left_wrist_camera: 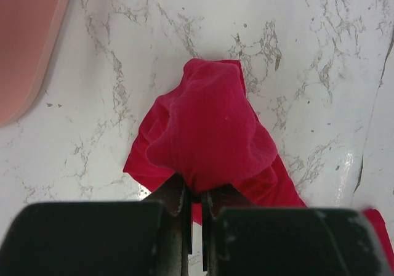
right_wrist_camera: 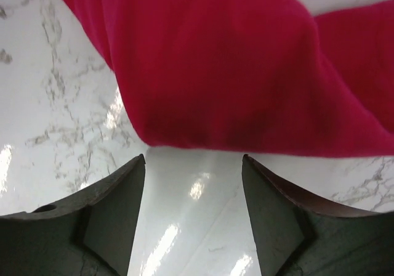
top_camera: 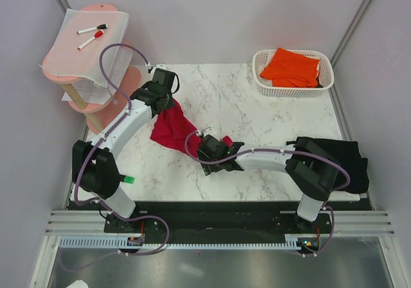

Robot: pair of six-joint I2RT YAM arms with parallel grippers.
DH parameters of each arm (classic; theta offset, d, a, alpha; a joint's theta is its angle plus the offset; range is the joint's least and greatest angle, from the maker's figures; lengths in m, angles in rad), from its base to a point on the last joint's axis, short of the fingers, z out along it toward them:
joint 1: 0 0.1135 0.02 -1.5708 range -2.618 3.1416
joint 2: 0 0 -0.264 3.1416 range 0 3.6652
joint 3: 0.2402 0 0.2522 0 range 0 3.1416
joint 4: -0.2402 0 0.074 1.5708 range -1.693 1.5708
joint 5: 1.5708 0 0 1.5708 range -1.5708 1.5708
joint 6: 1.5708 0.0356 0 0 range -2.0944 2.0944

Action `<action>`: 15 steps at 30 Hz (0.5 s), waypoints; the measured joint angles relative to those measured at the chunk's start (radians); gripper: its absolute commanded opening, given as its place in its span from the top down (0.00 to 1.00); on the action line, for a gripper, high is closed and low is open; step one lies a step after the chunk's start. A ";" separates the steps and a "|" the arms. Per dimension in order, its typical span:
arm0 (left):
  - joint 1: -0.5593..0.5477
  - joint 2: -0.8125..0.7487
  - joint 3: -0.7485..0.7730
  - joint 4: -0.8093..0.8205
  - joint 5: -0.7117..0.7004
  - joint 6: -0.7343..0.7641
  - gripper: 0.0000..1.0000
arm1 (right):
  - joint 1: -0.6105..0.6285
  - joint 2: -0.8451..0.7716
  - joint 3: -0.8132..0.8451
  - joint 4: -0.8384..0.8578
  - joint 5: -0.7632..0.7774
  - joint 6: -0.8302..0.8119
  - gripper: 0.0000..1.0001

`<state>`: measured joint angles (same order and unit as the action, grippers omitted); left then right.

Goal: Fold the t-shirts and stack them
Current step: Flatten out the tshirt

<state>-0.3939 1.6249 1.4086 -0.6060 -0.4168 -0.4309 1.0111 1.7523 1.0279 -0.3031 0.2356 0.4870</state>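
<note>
The crimson red t-shirt point(top_camera: 172, 128) lies bunched on the marble table point(top_camera: 257, 101) left of centre. My left gripper point(top_camera: 168, 101) is shut on its upper end and holds it lifted; in the left wrist view the red cloth point(left_wrist_camera: 212, 134) bulges out from between the closed fingers point(left_wrist_camera: 178, 196). My right gripper point(top_camera: 204, 148) is open and empty at the shirt's lower right edge; in the right wrist view the red shirt point(right_wrist_camera: 234, 73) lies just ahead of the spread fingertips point(right_wrist_camera: 126, 183). The orange t-shirt point(top_camera: 290, 67) sits in the white basket point(top_camera: 326, 82). The black t-shirt point(top_camera: 350, 162) lies at the right edge.
A pink tiered stand point(top_camera: 87, 56) holding a white sheet and two marker pens stands at the far left. A small green object point(top_camera: 129, 179) lies by the left arm's base. Grey walls enclose the table on both sides.
</note>
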 measured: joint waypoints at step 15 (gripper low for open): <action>0.002 0.002 0.000 -0.010 0.001 0.000 0.98 | 0.031 0.105 0.081 0.069 0.134 0.043 1.00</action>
<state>-0.3920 1.6268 1.4086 -0.6159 -0.4160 -0.4305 1.0420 1.8576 1.1088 -0.2344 0.3698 0.5301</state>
